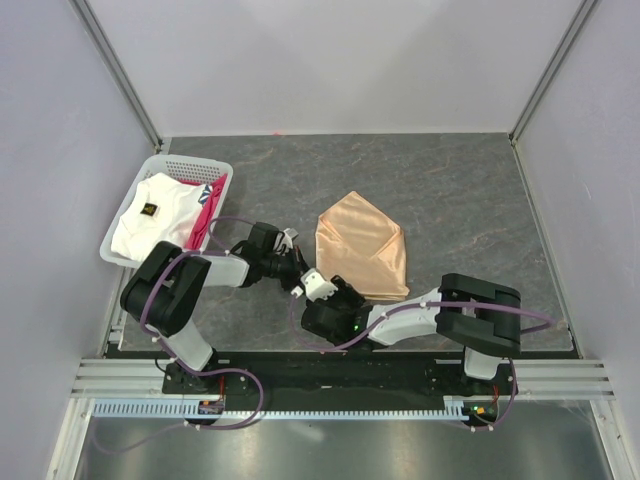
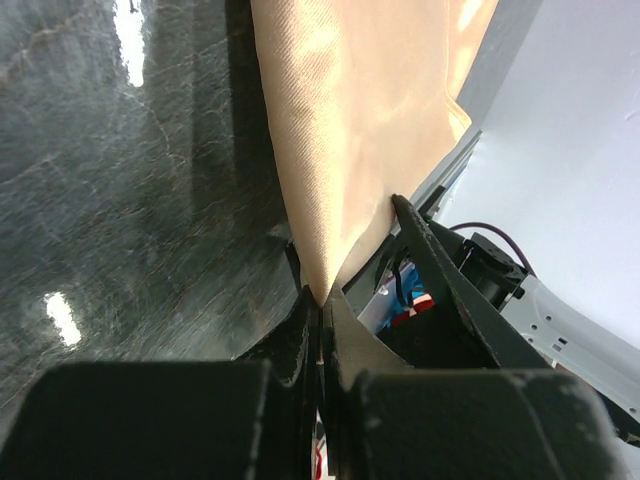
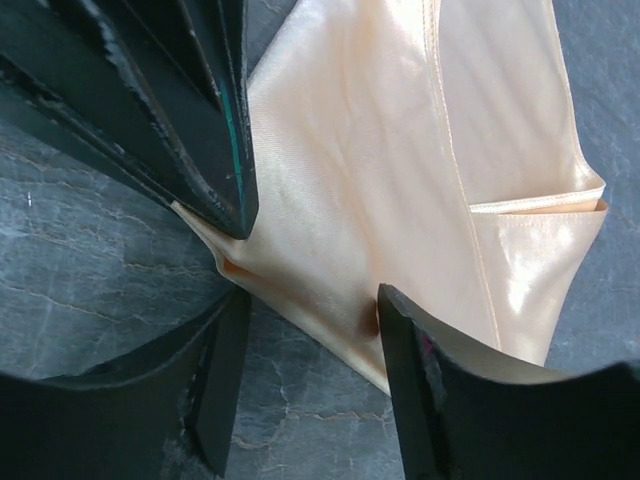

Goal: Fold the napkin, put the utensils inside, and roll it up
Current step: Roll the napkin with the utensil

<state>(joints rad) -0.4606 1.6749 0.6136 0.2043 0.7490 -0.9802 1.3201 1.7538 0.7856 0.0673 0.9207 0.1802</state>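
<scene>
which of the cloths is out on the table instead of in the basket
The peach-tan napkin: it lies on the table, while the white cloth and the pink-red cloth sit in the basket.

Napkin (image 1: 362, 245) on table (image 1: 450, 190) ctr, basket (image 1: 190, 165) w/ cloths (image 1: 155, 215) to left.

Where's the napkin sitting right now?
In the top view the napkin lies partly folded, right of the white basket. Its near-left corner is pinched in the shut left gripper, with the open right gripper straddling the edge beside it.
</scene>
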